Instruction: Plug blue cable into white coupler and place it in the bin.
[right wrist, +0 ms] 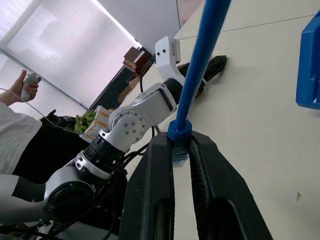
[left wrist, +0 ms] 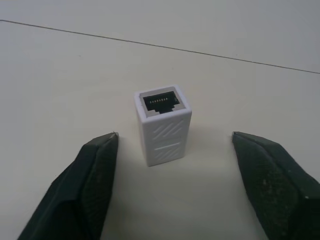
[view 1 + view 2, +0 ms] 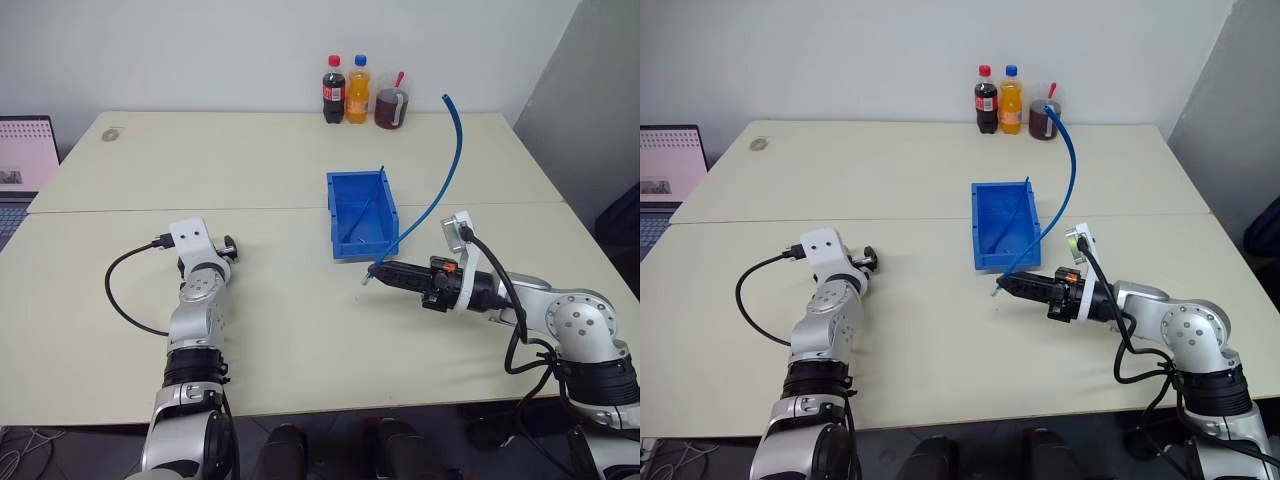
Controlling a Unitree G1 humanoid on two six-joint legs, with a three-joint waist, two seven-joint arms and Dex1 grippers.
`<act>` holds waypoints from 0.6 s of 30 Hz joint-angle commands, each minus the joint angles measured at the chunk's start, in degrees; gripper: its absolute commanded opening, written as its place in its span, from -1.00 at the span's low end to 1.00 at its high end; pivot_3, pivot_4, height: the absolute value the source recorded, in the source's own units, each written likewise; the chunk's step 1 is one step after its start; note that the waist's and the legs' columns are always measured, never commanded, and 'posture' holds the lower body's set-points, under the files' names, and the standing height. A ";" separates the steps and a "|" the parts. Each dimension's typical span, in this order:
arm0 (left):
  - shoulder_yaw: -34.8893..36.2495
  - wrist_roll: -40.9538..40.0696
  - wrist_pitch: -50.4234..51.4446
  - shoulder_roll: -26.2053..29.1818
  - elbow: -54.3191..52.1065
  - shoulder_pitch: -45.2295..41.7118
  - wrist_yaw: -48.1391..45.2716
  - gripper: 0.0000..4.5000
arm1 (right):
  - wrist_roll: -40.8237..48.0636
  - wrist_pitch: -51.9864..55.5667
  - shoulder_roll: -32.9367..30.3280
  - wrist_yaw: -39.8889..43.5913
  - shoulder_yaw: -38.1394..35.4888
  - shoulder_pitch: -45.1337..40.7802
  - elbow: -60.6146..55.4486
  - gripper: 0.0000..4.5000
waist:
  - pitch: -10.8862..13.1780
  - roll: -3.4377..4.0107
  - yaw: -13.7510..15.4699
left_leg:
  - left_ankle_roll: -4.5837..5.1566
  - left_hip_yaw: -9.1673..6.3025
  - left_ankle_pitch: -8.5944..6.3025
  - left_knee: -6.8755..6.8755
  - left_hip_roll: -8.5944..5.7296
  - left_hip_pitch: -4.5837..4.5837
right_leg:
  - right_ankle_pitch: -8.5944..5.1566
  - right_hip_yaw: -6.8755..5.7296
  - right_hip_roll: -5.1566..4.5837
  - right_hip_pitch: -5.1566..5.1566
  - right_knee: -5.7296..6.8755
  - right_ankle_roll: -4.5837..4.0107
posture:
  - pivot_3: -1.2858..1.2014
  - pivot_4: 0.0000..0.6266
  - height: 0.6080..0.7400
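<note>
Right claw grips one blue cable; one white coupler; one bin.

1. The white coupler is standing alone on the table, with bare surface lying all around it and between the left gripper's spread fingers.
2. The bin is sitting mid-table, blocking the centre.
3. The blue cable is arching over the bin's right side.
4. Two bottles and a jug are lining the far edge.
</note>
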 commanded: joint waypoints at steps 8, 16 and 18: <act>1.84 0.57 1.30 0.63 -2.44 1.03 1.62 -0.12 | -2.00 -0.49 0.53 1.81 -1.80 0.45 -1.56 -0.92 | 0.00 0.00 -0.59 | 0.00 0.00 0.00 0.00 0.00 0.02 | 0.00 0.00 0.01 0.00 0.02 0.00 | 0.03 -0.52 1.00; 2.35 0.18 1.85 0.83 -2.96 1.39 1.30 -0.62 | -2.85 -0.24 0.90 2.28 -2.18 0.52 -1.28 -0.92 | 0.00 0.00 -0.65 | 0.00 0.01 0.00 0.00 0.01 0.03 | 0.00 0.01 0.02 0.00 0.03 0.00 | 0.03 -0.52 1.00; 2.86 -0.50 2.73 1.44 -4.43 2.29 0.22 -0.64 | -3.02 -0.27 0.96 2.25 -2.17 0.58 -1.34 -0.92 | 0.00 0.00 -0.71 | 0.00 0.01 0.00 0.00 0.01 0.03 | 0.00 0.01 0.02 0.00 0.03 0.00 | 0.03 -0.52 1.00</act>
